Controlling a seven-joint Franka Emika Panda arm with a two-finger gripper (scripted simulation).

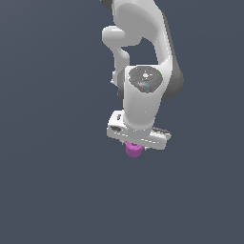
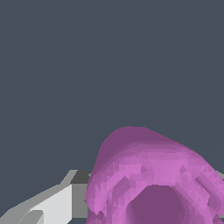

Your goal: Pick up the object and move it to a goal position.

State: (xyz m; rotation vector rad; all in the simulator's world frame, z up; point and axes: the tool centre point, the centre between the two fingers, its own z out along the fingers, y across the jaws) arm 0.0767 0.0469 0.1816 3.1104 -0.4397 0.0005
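Note:
The object [image 1: 134, 150] is a small magenta-purple stubby cylinder that shows just under the white hand in the exterior view. My gripper [image 1: 136, 144] points down over it, and the hand hides the fingers there. In the wrist view the object [image 2: 144, 170] fills the lower part of the picture, its hollow end facing the camera. A grey-white finger [image 2: 54, 204] lies against one side of it, and a sliver of the other finger shows at the far edge. The gripper looks shut on the object.
The white arm [image 1: 143, 43] rises behind the hand in the exterior view. All around is a plain dark grey-blue ground [image 1: 47, 167] with no other objects or marks in view.

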